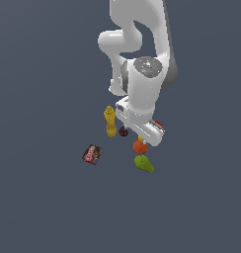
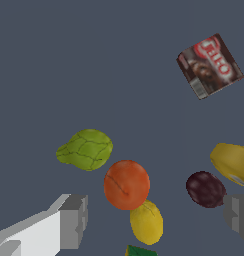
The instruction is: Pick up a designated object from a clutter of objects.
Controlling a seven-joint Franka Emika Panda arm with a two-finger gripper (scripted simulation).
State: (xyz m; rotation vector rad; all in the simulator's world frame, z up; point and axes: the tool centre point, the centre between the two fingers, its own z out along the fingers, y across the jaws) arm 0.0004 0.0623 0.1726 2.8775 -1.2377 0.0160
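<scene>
Wide-open, empty claw (image 2: pixel 154 220) above orange ball (image 2: pixel 126 184) (yellow ball (image 2: pixel 146 222) clear only from the wrist).

A plain dark blue-grey desk (image 1: pixel 43 207) carries a small cluster of items. A yellow bottle (image 1: pixel 110 121) lies beside a dark maroon ball (image 1: pixel 123 131). The orange ball (image 1: pixel 139 147) sits between a green pear (image 1: pixel 143 163) and a smaller yellow ball (image 2: pixel 146 222), touching or nearly touching both. Apart from the cluster, toward the exterior view's left, lies a dark red-brown flat packet (image 1: pixel 92 154). A green-edged corner of another object (image 2: pixel 140 250) shows just beside the yellow ball.
</scene>
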